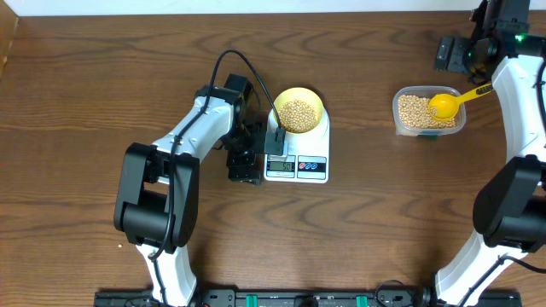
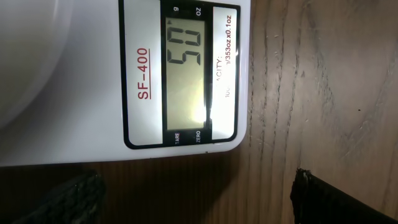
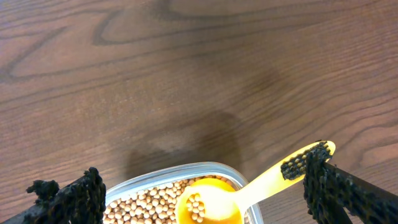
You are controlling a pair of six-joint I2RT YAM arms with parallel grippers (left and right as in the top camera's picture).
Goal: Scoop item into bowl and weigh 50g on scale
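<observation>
The white scale (image 1: 296, 162) stands mid-table with the pale-yellow bowl (image 1: 297, 111) on its platform, and the bowl holds a heap of tan grains, the item (image 1: 297, 114). In the left wrist view the scale's display (image 2: 186, 74) reads 50. My left gripper (image 1: 245, 166) hovers just left of the display, open, with only wood between its fingers (image 2: 68, 199). My right gripper (image 1: 450, 53) is open at the back right, above the clear container (image 3: 168, 177). A yellow scoop (image 3: 208, 208) lies loose in that container, its handle end by the right finger (image 3: 348, 193).
The clear container (image 1: 428, 111) of grains sits right of the scale, with the scoop (image 1: 448, 104) resting in it and its handle pointing to the back right. Bare wooden tabletop (image 1: 384, 222) lies in front.
</observation>
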